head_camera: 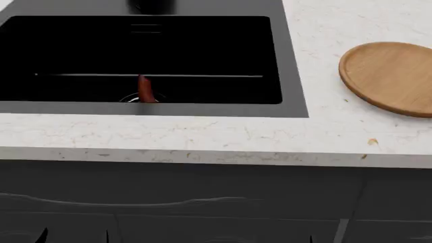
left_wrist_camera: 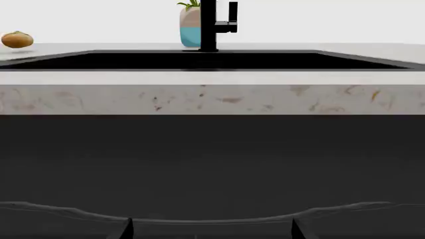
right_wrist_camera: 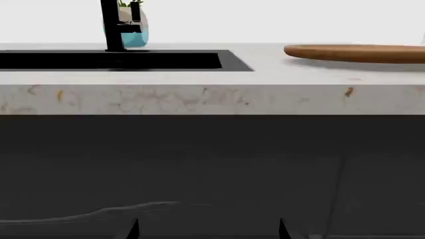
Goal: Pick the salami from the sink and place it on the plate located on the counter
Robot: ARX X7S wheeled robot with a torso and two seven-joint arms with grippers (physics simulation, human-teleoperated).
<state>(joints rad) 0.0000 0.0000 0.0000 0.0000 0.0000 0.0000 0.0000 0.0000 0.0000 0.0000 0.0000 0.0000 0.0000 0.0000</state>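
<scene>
The salami [head_camera: 143, 87] lies in the black sink [head_camera: 202, 45], by the silver drain [head_camera: 135, 99] near the front wall. The wooden plate [head_camera: 395, 76] sits on the speckled counter [head_camera: 202, 136] to the right of the sink; it also shows in the right wrist view [right_wrist_camera: 359, 52]. My left gripper [left_wrist_camera: 211, 230] is open and empty, low in front of the cabinet below the sink; its tips show at the head view's lower left [head_camera: 74, 237]. My right gripper [right_wrist_camera: 208, 230] is open and empty, low in front of the cabinet, between sink and plate. Both wrist views hide the salami.
A black faucet [left_wrist_camera: 208, 25] stands behind the sink with a blue and beige plant pot [left_wrist_camera: 188, 30] beside it. A round brown vegetable [left_wrist_camera: 17, 39] sits on the counter far left. Dark grey cabinet fronts [head_camera: 202, 202] stand below the counter edge.
</scene>
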